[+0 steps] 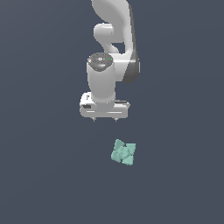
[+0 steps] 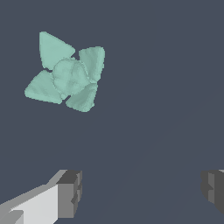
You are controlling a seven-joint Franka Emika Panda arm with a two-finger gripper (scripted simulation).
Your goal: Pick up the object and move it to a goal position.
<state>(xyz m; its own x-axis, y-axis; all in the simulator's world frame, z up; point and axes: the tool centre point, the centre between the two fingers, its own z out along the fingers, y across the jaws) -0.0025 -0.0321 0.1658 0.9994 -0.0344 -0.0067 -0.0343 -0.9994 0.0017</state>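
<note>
The object [image 1: 124, 152] is a small pale teal-green lumpy chunk with pointed bumps, lying on the dark grey floor. In the wrist view it [image 2: 66, 75] shows as a rounded core with several pointed lobes. My white gripper [image 1: 104, 119] hangs above the floor, behind the object and a little toward the exterior view's left. It is open and empty. In the wrist view the two dark fingertips [image 2: 70, 192] stand wide apart, the gripper [image 2: 140, 190] holds nothing, and the object lies off to one side of the gap, apart from both fingers.
The white arm [image 1: 111, 39] rises behind the gripper toward the top of the exterior view. The floor [image 1: 43, 175] is a plain dark grey surface. No goal marker shows.
</note>
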